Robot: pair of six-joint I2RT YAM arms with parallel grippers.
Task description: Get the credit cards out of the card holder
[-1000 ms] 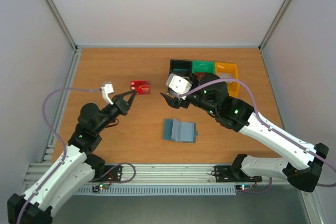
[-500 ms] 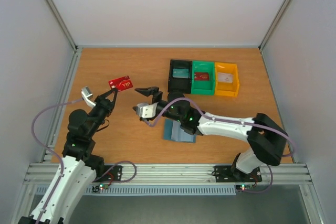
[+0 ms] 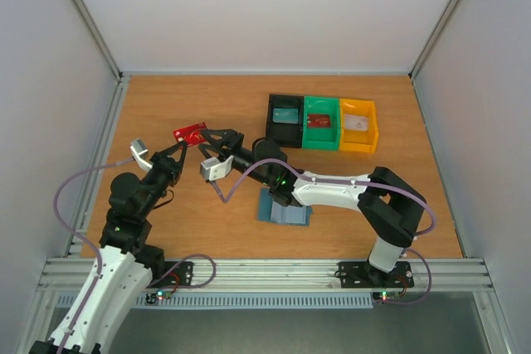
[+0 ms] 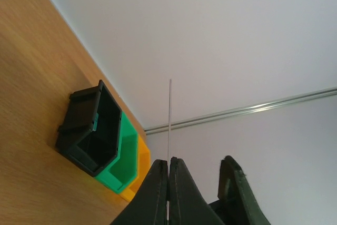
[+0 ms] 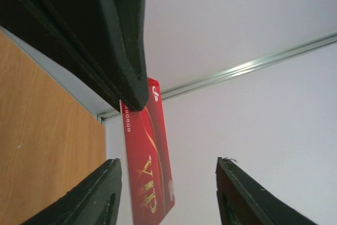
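My left gripper (image 3: 180,145) is shut on a red credit card (image 3: 191,132) and holds it in the air over the left part of the table. In the left wrist view the gripper (image 4: 168,160) pinches the card, seen edge-on as a thin line (image 4: 169,119). My right gripper (image 3: 217,138) is open right beside the card. In the right wrist view the card (image 5: 150,172), printed VIP, hangs between my open right gripper (image 5: 168,183), close to one finger. The blue-grey card holder (image 3: 286,209) lies open on the table, partly under my right arm.
Black (image 3: 286,112), green (image 3: 308,104) and yellow (image 3: 371,113) bins stand in a row at the back right. A red card (image 3: 321,121) lies in the green bin and a pale card (image 3: 358,123) in the yellow one. The bins also show in the left wrist view (image 4: 89,130).
My left gripper drew the red card back to the left. My right arm swung from the bins across to the left, and its open gripper closed in on the card.
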